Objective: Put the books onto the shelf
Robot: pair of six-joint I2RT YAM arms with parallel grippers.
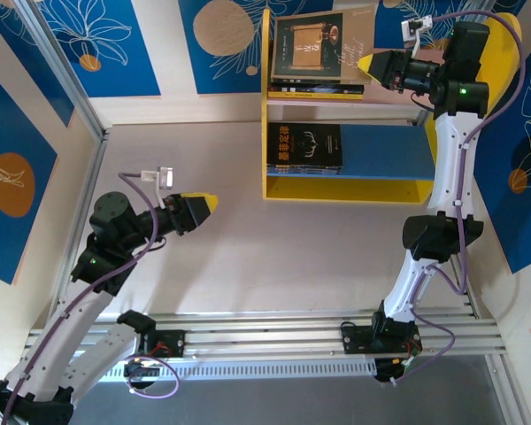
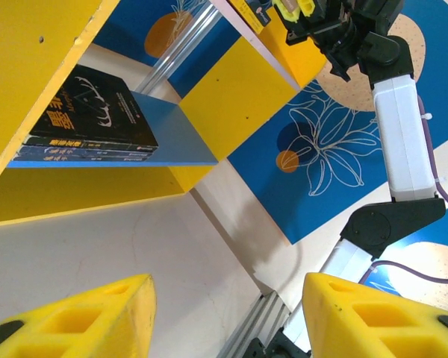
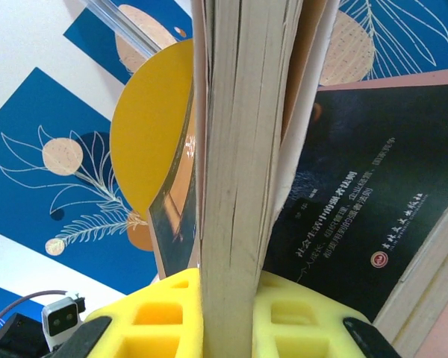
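Pale tabletop (image 1: 248, 266), one o'clock: yellow-sided wooden shelf (image 1: 345, 189). Dark paperbacks (image 1: 315, 88) lie on its pink upper board (image 1: 380, 99), a second dark stack (image 1: 303, 147) on its blue lower board (image 1: 385, 150).

The cream-paged paperback (image 3: 228, 186) runs off the right wrist view's top edge, one cover partly seen. On the blue lower board (image 1: 380, 150), the dark stacked books (image 1: 303, 146) number perhaps three; spine lettering unreadable.

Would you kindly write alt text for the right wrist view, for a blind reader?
The right gripper is shut on the edge of a paperback, whose pages rise up mid-frame. Behind it are a dark-covered book at right and the rounded yellow side panel at left.
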